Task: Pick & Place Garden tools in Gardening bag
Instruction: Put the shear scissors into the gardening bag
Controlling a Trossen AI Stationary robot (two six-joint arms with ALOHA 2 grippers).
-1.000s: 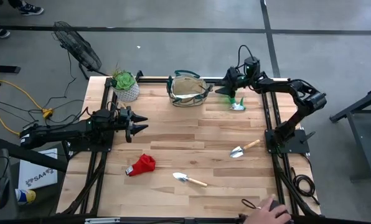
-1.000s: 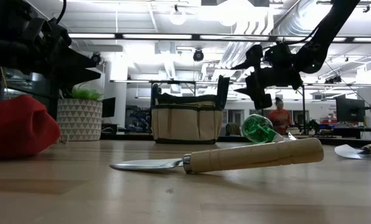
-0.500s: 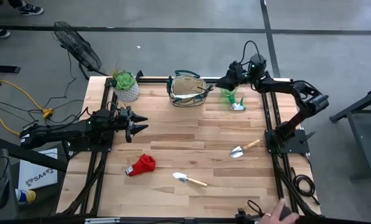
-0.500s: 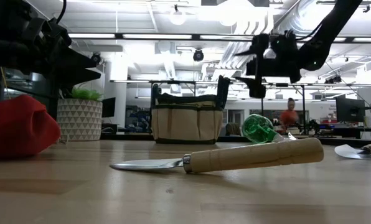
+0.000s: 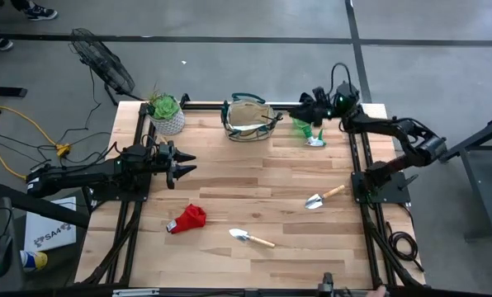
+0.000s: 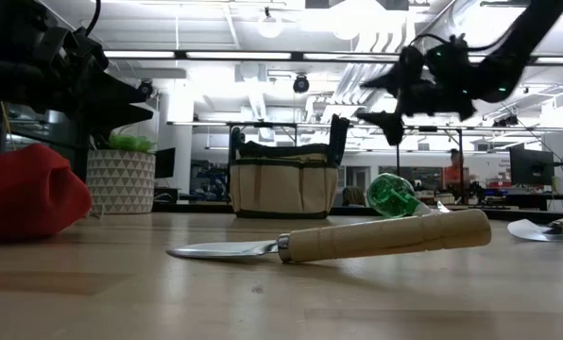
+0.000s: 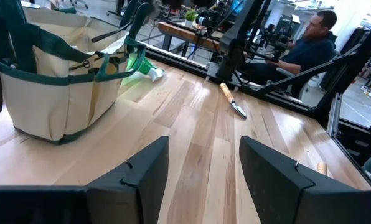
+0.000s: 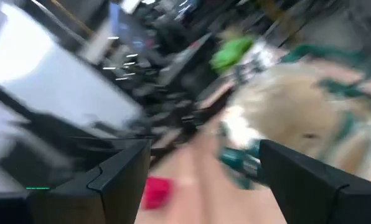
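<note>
The gardening bag (image 5: 249, 118) stands upright at 12 o'clock on the counter (image 5: 229, 190), mouth up for loading. The right pincer (image 5: 305, 105), released and empty, hangs beside it over the green plastic piece (image 5: 305, 129). The left pincer (image 5: 180, 163) waits released at 9 o'clock. Two trowels (image 5: 251, 238) and one red cloth (image 5: 188, 219) lie loose.

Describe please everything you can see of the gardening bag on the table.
The gardening bag is a small round tote of beige fabric with dark green trim and loop handles. It stands upright and open at the table's far edge, between the potted plant and the translucent green piece. Neither gripper touches it. What is inside cannot be made out.
</note>
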